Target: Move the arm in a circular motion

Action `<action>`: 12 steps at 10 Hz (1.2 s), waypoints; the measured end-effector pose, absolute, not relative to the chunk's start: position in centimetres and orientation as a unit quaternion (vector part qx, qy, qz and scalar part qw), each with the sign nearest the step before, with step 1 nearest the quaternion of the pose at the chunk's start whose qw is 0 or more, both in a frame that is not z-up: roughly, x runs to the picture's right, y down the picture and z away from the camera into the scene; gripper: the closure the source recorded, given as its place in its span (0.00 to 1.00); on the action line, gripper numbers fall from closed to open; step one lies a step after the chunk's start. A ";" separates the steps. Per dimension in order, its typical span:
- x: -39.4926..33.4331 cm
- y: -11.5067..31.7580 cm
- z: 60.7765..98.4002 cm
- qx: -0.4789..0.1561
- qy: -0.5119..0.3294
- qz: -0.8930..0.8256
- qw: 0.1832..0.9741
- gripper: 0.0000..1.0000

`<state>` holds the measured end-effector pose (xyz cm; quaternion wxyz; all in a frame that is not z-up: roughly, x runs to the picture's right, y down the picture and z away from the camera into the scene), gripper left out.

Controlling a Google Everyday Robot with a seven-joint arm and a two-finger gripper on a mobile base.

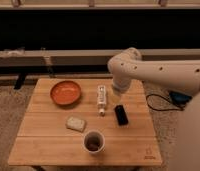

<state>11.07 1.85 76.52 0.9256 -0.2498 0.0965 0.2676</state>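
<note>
The arm (163, 74) is a thick cream-white tube with a row of small dark holes. It reaches in from the right edge and bends down at a rounded elbow (124, 65) over the table's far right part. Its gripper (117, 90) is the small yellowish-tan tip hanging just right of a white bottle (101, 99) that lies on the table. The tip is above a black flat device (121, 114). It holds nothing that I can see.
A wooden table (53, 142) carries an orange bowl (65, 92), a pale sponge (75, 123) and a white cup with dark contents (93, 142). A dark wall and a rail run behind. A cable and a blue object (179, 97) lie on the floor at right.
</note>
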 end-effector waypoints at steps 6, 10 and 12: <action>2.3 -7.5 85.3 -0.250 0.094 0.241 0.933 0.20; -8.0 -6.6 85.6 -0.274 0.048 0.176 0.944 0.20; -12.6 -4.3 83.7 -0.282 0.020 0.136 0.949 0.20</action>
